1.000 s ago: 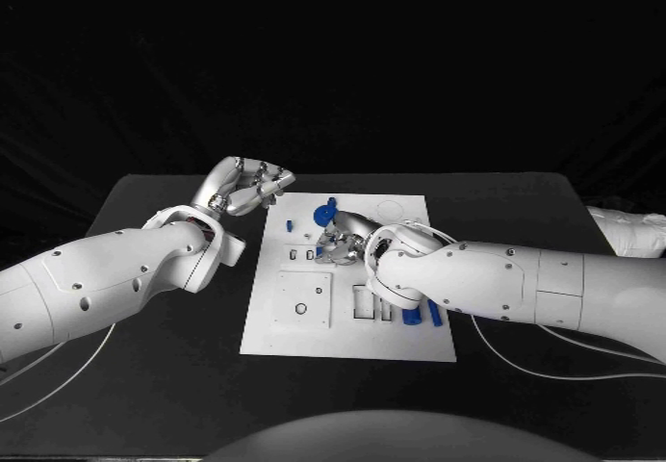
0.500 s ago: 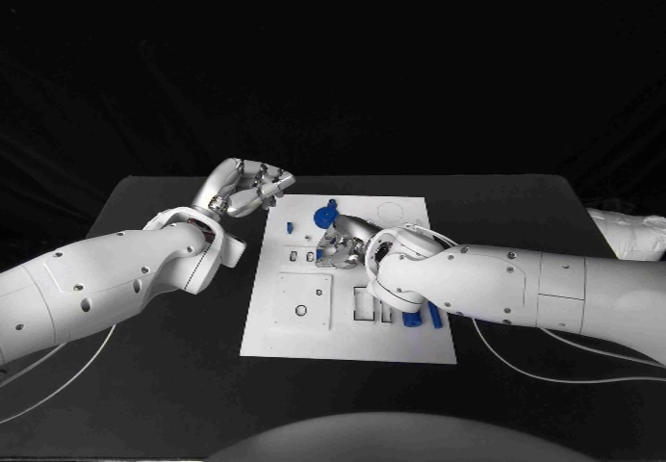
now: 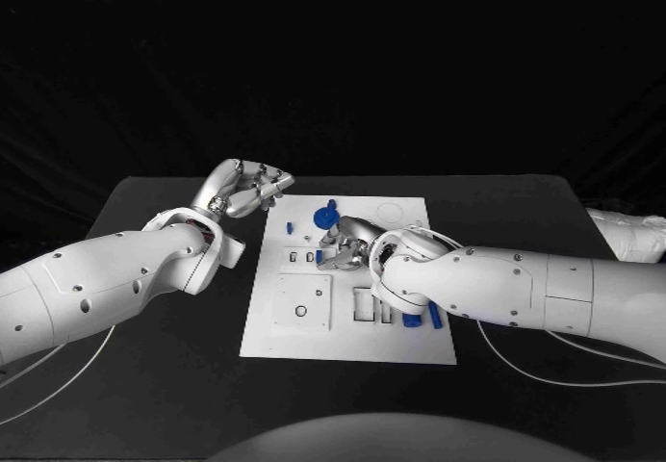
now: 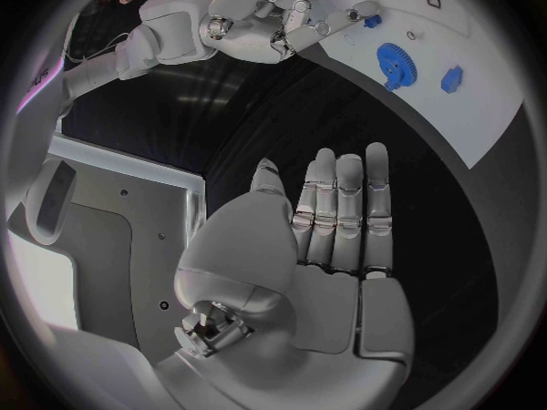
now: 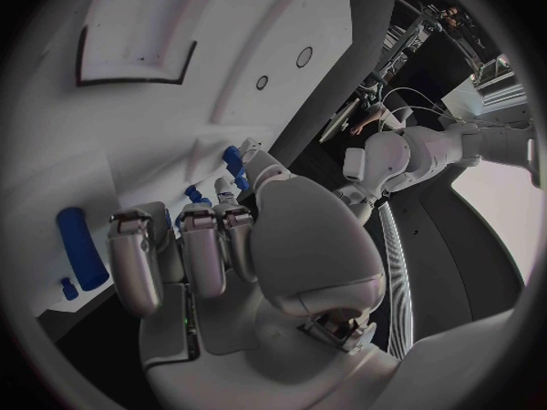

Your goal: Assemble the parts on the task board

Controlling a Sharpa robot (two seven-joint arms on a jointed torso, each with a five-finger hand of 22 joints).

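The white task board lies in the middle of the black table. My right hand is low over the board's centre with its fingers curled down, and thumb and finger are near a small blue part at the board's surface; the right wrist view shows that part beside the thumb. My left hand hovers off the board's far left corner, flat and holding nothing, its fingers straight. A blue gear and a small blue peg stand at the far end.
Two long blue parts lie on the board's right side beside empty slots. A dark ring sits on the near left panel. A white object lies at the table's right edge.
My right hand has shifted slightly nearer to me over the board, the small blue part staying where it was. The left hand has stayed in place.
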